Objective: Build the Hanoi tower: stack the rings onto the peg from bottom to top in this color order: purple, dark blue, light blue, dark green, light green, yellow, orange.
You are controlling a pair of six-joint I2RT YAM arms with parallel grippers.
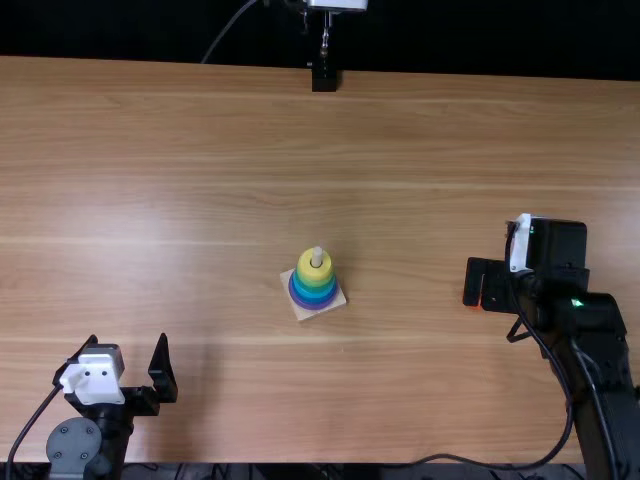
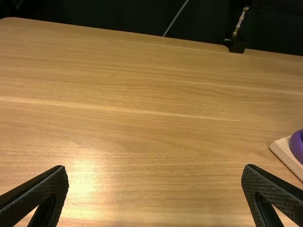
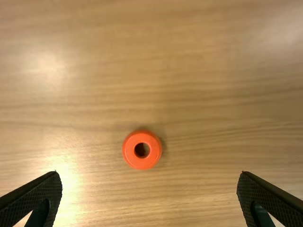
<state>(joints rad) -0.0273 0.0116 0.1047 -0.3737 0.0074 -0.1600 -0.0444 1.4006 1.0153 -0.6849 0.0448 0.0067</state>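
Orange ring (image 3: 129,150) looks last, so your empty, spread right gripper (image 3: 149,172) must drop and pinch it, your left gripper (image 2: 155,166) gaping empty too.

I look over a light brown, wood-grained tabletop (image 1: 180,150) with soft patches of glare (image 1: 125,240). Beyond its far edge I see a black background (image 1: 120,30), a thin grey cable (image 2: 176,18) slanting against it, and a black mount (image 1: 324,79).
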